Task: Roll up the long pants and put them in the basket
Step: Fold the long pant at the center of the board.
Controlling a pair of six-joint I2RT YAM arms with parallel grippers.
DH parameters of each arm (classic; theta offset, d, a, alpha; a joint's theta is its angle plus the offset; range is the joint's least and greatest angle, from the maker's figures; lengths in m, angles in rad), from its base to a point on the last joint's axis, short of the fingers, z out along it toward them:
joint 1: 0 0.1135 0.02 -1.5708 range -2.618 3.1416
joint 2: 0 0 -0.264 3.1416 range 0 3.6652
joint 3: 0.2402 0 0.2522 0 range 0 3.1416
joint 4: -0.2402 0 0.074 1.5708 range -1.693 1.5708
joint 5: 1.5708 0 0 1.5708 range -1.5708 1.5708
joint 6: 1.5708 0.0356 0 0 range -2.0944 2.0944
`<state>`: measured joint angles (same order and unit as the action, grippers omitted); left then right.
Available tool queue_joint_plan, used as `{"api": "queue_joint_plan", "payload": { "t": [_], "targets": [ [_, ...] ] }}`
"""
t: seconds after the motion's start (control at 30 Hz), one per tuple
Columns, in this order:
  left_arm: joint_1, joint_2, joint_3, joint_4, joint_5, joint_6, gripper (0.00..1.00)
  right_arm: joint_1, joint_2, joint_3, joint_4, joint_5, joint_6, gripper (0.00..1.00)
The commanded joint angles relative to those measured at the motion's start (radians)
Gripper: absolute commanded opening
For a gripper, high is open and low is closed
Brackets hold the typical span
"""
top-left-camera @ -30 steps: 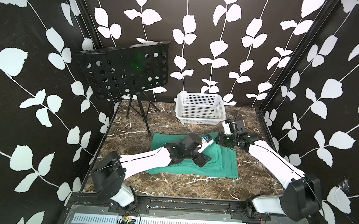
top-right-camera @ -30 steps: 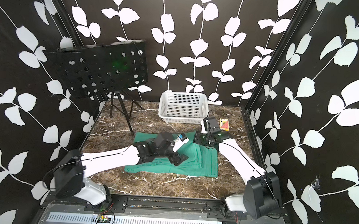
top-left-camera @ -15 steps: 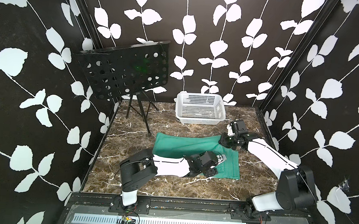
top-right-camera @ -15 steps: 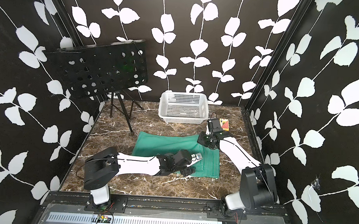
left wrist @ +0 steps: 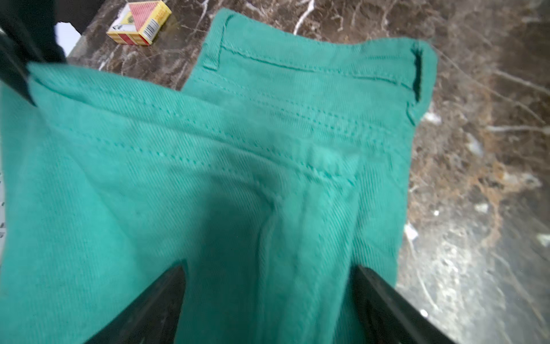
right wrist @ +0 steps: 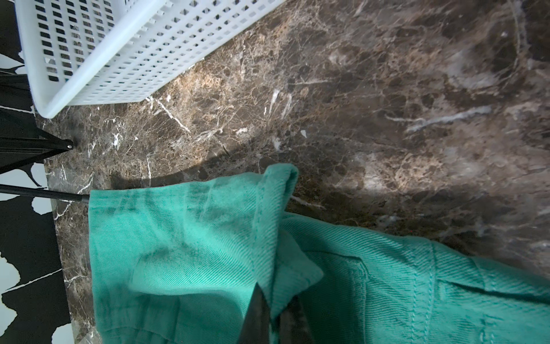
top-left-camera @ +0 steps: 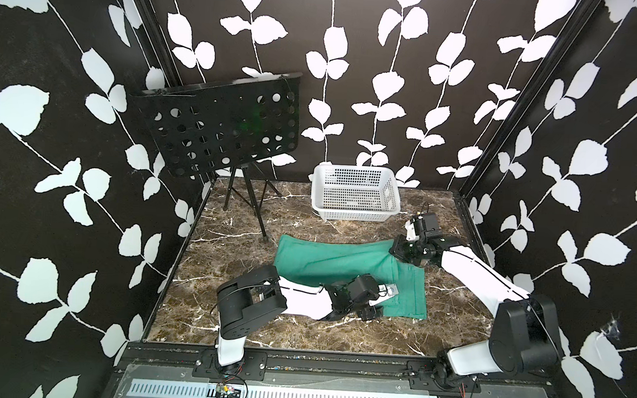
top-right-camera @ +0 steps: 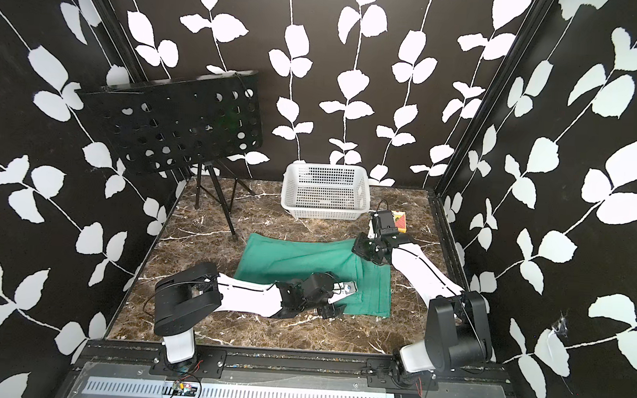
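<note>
No legible wording is found. A barcode is noted on the side of the small yellow, red and white cardboard box lying on the brown marbled surface; its printing is too blurred to be read.

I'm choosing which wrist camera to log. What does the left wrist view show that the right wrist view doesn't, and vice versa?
Only the left wrist view: a small red-and-yellow box on the marbled table, the waistband, and the left gripper open over the long pants. Only the right wrist view: the white basket, music stand legs, and the right gripper shut on a fold of cloth. Both: the long pants on the table.
</note>
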<state>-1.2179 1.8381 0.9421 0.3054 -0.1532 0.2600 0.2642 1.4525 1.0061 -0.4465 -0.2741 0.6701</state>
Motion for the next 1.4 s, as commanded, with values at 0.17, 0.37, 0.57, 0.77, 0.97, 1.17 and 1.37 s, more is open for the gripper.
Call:
{"api": "queue_joint_plan", "payload": {
  "t": [0.17,0.37,0.57,0.77,0.97,1.17,1.37],
  "targets": [
    [-0.003,0.027,0.021,0.073,-0.089,0.035,0.75,-0.011,-0.009,-0.035,0.036,-0.002,0.011,0.00],
    [0.001,0.041,0.026,0.080,-0.112,0.036,0.56,-0.012,-0.012,-0.031,0.035,-0.007,0.009,0.00],
    [0.001,0.048,0.036,0.082,-0.107,0.044,0.34,-0.013,-0.015,-0.032,0.034,-0.009,0.011,0.00],
    [0.007,0.022,0.036,0.088,-0.077,0.061,0.00,-0.014,-0.026,-0.012,0.020,-0.009,0.010,0.00],
    [0.011,-0.032,0.004,0.127,-0.047,0.043,0.00,-0.014,-0.045,0.023,-0.028,-0.003,0.002,0.00],
    [0.020,-0.226,-0.055,0.127,-0.019,-0.002,0.00,-0.013,-0.079,0.098,-0.114,0.008,-0.022,0.00],
    [0.023,-0.306,-0.022,0.050,0.112,-0.076,0.00,-0.015,-0.134,0.179,-0.254,0.066,-0.051,0.00]
  ]
}}
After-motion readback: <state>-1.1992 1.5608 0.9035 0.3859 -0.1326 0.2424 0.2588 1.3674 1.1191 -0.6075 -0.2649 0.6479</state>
